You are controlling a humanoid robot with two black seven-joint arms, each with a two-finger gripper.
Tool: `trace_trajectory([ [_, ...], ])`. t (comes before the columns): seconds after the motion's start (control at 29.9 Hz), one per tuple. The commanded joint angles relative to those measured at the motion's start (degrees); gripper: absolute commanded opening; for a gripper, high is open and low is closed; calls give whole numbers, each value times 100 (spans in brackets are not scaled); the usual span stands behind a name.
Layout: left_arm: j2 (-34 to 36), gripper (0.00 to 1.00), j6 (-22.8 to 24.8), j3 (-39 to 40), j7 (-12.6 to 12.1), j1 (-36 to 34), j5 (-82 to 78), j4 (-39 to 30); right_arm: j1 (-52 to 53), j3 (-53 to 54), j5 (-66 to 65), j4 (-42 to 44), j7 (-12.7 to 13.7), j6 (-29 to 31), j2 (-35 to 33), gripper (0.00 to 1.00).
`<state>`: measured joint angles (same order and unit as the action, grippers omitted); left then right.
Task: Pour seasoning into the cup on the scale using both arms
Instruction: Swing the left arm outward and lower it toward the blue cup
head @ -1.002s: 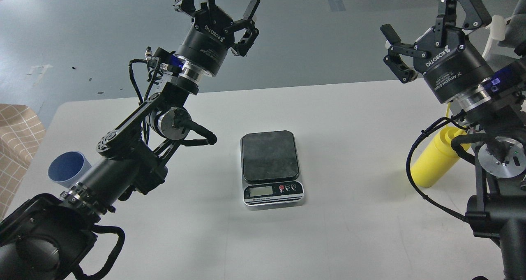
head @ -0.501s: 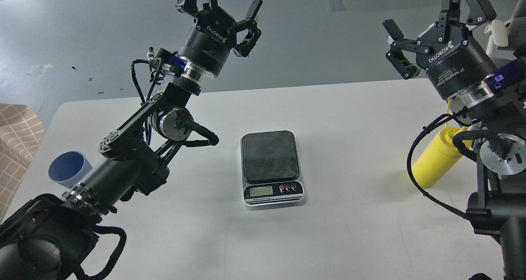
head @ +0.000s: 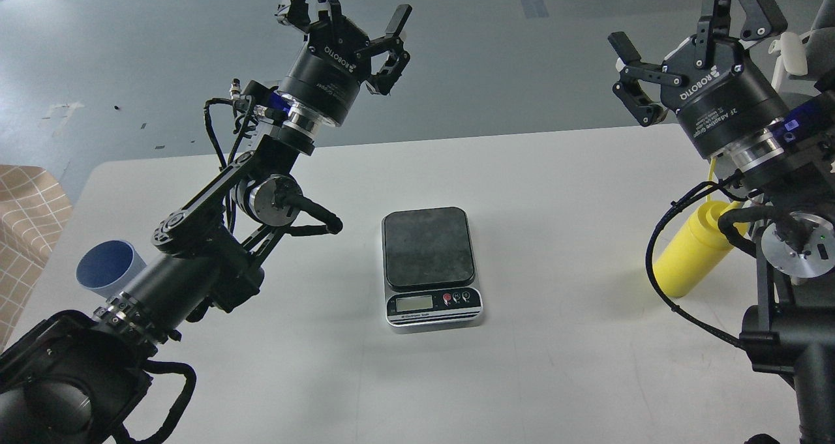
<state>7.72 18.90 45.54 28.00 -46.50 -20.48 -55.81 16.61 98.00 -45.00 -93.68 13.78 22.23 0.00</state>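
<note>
The scale (head: 430, 266) sits at the table's middle, its dark platform bare. The blue-grey cup (head: 107, 266) stands upright at the far left of the table, partly hidden behind my left arm. The yellow seasoning bottle (head: 690, 251) stands at the right, its top hidden behind my right arm. My left gripper (head: 344, 4) is open and empty, raised high above the table's far edge. My right gripper (head: 685, 14) is open and empty, raised high at the upper right, above and behind the bottle.
The white table (head: 554, 190) carries only these things. A beige checked cloth (head: 26, 209) lies off its left edge. Grey floor lies beyond the far edge.
The left gripper has dipped slightly. The right gripper rose a little over the second. Both stayed open.
</note>
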Motion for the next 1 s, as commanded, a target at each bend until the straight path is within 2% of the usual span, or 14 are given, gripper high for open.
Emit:
trace_trajectory([
  [0.0,2,98,9,-1,0,0,0,-9,-9,0,0,-1,2,-8,0,100],
  [0.23,28,98,52,8,0,-9,0,-9,-9,0,0,8,2,-8,0,100],
  [0.37,256,98,299,-1,0,-70,-52,-44,-9,0,0,8,2,1,0,100],
  [0.47,677,98,351,-1,0,-201,-455,-70,-26,9,-9,8,2,1,0,100],
  [0.6,1388,98,606,17,0,-579,-2691,-79,-61,9,-9,34,-7,-8,0,100],
  [0.7,1731,98,571,25,0,-720,-3626,-140,-70,0,-9,34,-16,1,0,100],
  [0.97,3408,98,597,-53,0,-721,-4579,-641,-105,9,-9,60,-33,-8,0,100],
])
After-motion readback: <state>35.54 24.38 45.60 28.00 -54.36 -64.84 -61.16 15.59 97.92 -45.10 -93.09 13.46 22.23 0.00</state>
